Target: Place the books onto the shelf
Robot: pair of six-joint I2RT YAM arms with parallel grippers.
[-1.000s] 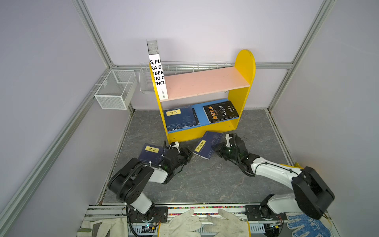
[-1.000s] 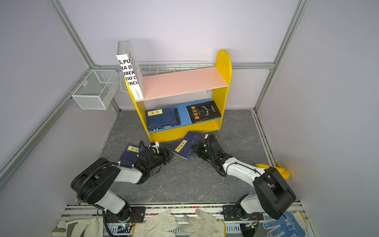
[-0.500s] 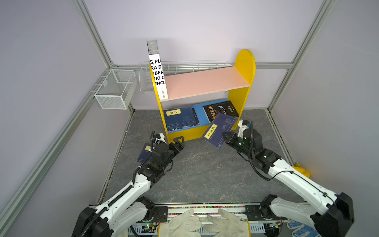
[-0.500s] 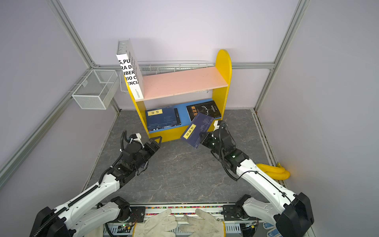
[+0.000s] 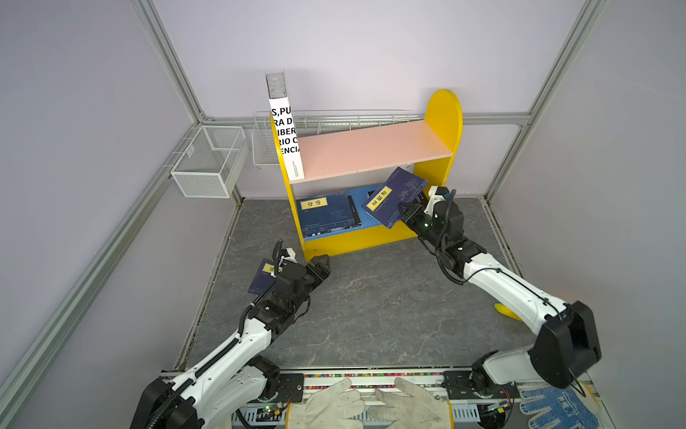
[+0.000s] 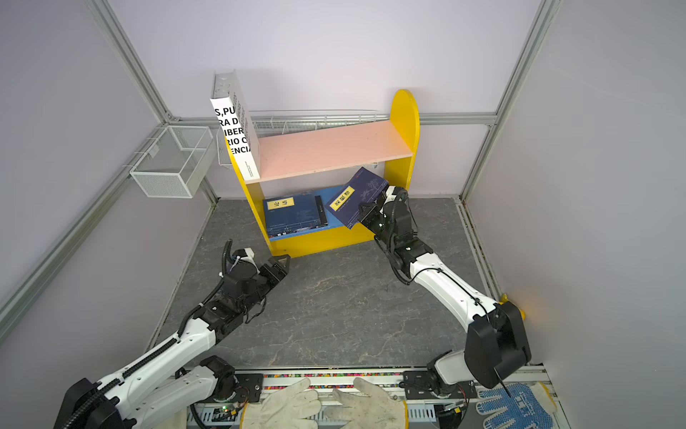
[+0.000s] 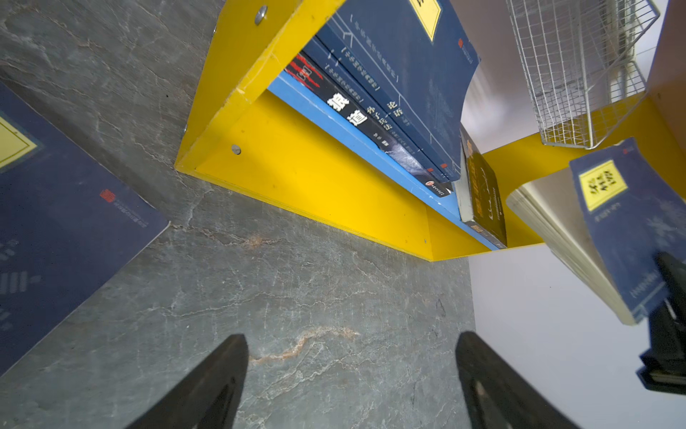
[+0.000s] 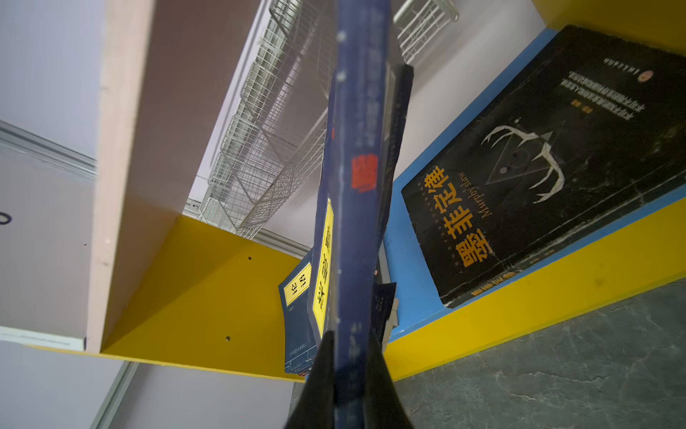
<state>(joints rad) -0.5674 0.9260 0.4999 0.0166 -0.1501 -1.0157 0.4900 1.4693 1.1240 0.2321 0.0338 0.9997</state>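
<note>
Right wrist view: navy book (image 8: 356,148) is clamped in the right claw (image 8: 349,345), tilted at the lower opening of the shelf (image 8: 519,319); left claw (image 7: 350,341) is spread apart, empty. Next, it likely has to be levelled and slid in.

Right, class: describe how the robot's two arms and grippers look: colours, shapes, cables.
The left arm and right arm have white links with black joint housings; black cables run along each. The left gripper and right gripper have black, tapering fingers.
</note>
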